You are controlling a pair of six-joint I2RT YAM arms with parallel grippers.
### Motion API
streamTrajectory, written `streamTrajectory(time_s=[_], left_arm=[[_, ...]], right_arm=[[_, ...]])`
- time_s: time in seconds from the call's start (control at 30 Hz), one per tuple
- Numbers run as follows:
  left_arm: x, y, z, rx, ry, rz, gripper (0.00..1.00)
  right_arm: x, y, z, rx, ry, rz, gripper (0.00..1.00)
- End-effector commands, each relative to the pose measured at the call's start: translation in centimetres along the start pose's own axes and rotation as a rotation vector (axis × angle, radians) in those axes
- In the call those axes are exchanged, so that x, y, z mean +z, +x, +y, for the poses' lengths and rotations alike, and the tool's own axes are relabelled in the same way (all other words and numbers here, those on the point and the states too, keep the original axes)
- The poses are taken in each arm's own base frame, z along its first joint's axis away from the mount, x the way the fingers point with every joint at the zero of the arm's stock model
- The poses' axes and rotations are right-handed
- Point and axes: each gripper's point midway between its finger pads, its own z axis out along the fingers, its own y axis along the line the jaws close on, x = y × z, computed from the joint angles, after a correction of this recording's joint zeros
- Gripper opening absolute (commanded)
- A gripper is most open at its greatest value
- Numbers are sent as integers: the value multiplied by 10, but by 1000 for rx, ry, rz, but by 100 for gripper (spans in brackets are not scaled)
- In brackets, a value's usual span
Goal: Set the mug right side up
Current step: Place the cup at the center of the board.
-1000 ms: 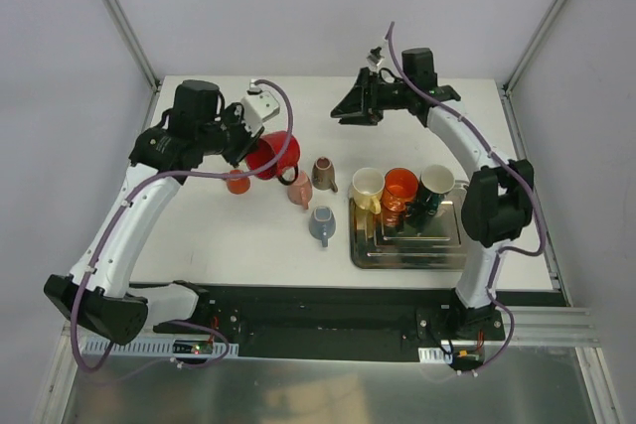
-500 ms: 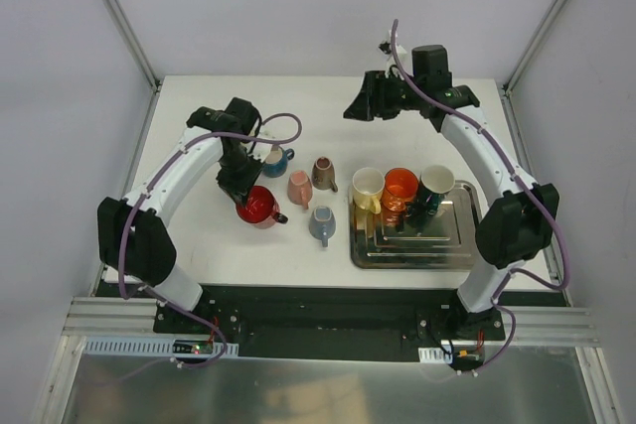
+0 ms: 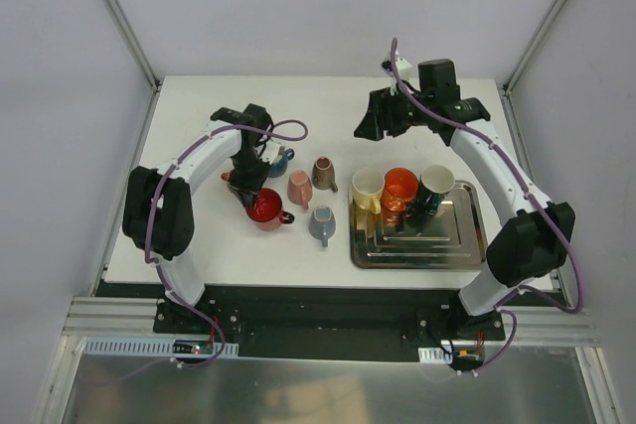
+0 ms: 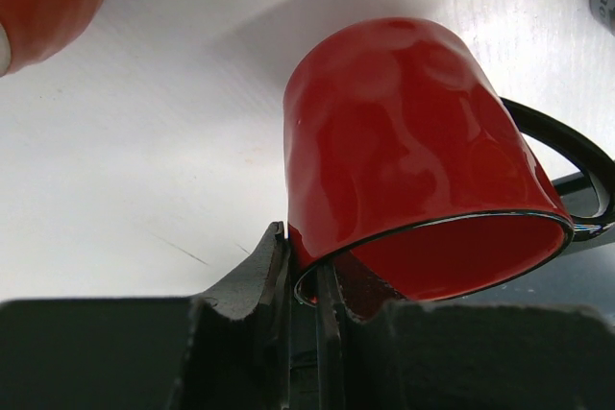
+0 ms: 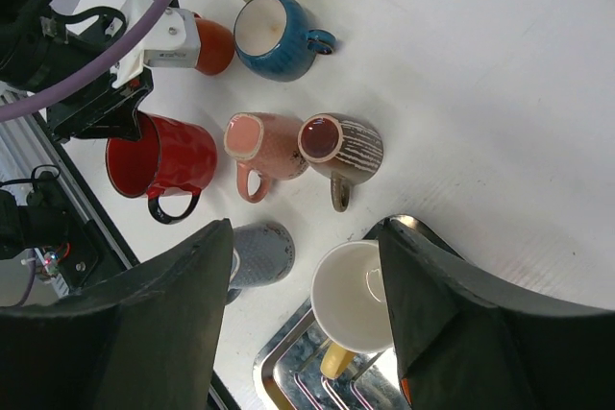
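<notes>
A red mug (image 3: 266,208) with a black handle stands on the white table with its opening up, left of centre. My left gripper (image 3: 245,186) is shut on its rim; in the left wrist view the gripper (image 4: 306,276) pinches the rim's wall, one finger outside and one inside the mug (image 4: 404,170). The right wrist view also shows the red mug (image 5: 163,165) upright. My right gripper (image 3: 370,126) hangs open and empty above the back of the table, its fingers (image 5: 163,333) wide apart.
Near the red mug are a small orange mug (image 5: 211,45), a blue mug (image 3: 278,160), a pink mug (image 3: 300,189), a brown striped mug (image 3: 323,173) and an upside-down grey mug (image 3: 321,225). A metal tray (image 3: 417,245) at right holds cream (image 3: 367,189), orange (image 3: 399,191) and dark green (image 3: 434,186) mugs.
My left gripper has brought the red mug forward and down from beside the blue mug and turned its opening upward. My right arm has drifted slightly to the right.
</notes>
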Motion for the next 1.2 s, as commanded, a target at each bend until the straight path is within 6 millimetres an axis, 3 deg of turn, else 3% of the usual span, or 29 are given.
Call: streamTrajectory(time_s=[0.0,0.53,0.77,0.9,1.07,1.1,1.17], left_arm=[[-4,0,-6,-11,12,-4,0],[14,-4,-3,7,25,49,0],[10,-11,-5,12,32,31,1],[-16,-14,-10,45,43,-19,13],[-71,-14,-22,124,88,-146,36],[-77,-11,-24,127,95,-159,43],[-82,-6,-26,141,105,-173,45]], right_arm=[[-13,-1,8,-65,-8,-17,68],[1,6,8,-10,-50,24,69],[3,16,9,1,-72,49,70],[0,17,9,-19,-66,51,70],[1,23,11,-12,-80,68,72],[3,26,12,-10,-83,76,72],[7,30,14,-11,-90,90,72]])
